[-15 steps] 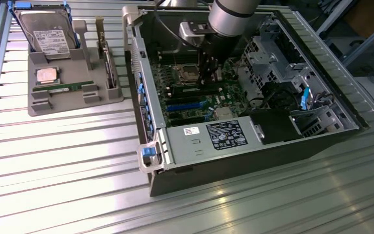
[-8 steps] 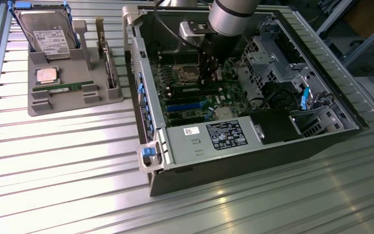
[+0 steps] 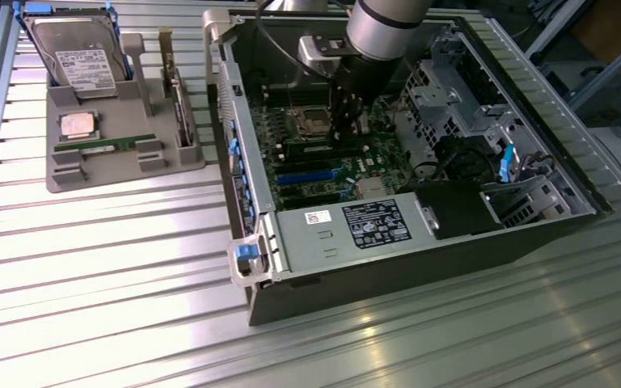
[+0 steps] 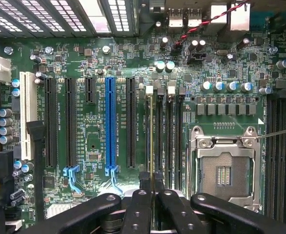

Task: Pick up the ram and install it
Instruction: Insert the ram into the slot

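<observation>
The ribbed silver metal counter [image 3: 116, 267] carries everything, and the open grey desktop computer case [image 3: 397, 267] lying on it surrounds the end effector on all sides. Directly beneath the end effector lies the green motherboard [image 4: 109, 58], with its blue expansion slot [image 4: 110, 124] a little to one side and the square silver CPU socket [image 4: 224, 168] just to the other side. The black end effector [image 3: 345, 129], hanging from the silver robot arm [image 3: 388, 23], has its fingers [image 4: 144, 183] pressed together on a long thin green ram stick [image 4: 151, 141], seen edge-on in the wrist view, standing upright in line with one of the black memory slots [image 4: 168, 141] straight below the fingertips; whether it is fully seated I cannot tell. Well away from the end effector, outside the case, a grey plastic parts holder [image 3: 127, 158] sits on the counter, holding a large grey hard drive with a white label [image 3: 78, 56], a square silver CPU chip [image 3: 78, 125] and a second green ram stick [image 3: 106, 145] lying flat.
</observation>
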Robot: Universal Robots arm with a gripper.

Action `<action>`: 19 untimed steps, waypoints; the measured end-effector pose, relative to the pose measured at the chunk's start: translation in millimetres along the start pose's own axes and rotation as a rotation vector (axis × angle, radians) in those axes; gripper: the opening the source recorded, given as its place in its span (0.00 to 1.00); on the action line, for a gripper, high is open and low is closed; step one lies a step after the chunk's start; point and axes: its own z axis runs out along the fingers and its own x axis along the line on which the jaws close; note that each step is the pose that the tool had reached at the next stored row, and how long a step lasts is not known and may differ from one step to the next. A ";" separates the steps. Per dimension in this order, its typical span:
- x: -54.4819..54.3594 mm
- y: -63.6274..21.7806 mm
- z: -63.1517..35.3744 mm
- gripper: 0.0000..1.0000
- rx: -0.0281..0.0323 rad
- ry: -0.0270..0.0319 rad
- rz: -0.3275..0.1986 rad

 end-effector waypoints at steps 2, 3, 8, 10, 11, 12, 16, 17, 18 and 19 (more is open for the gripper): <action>0.0 -0.1 1.2 0.12 0.0001 -0.0002 0.000; 0.0 -0.1 2.3 0.12 -0.0001 0.0001 0.000; 0.1 2.4 3.5 0.12 0.0001 -0.0002 0.000; 0.2 2.4 3.6 0.12 0.0000 0.0000 0.000; 0.1 2.3 3.9 0.12 0.0000 -0.0001 0.000; 0.1 2.3 4.4 0.12 0.0000 -0.0001 0.000; 0.1 2.3 4.4 0.19 0.0000 -0.0001 0.000; 0.1 2.3 4.5 0.25 0.0001 -0.0001 0.000; 0.2 2.3 4.0 0.25 0.0001 0.0016 0.000; 0.2 2.3 2.6 0.25 0.0002 0.0049 0.000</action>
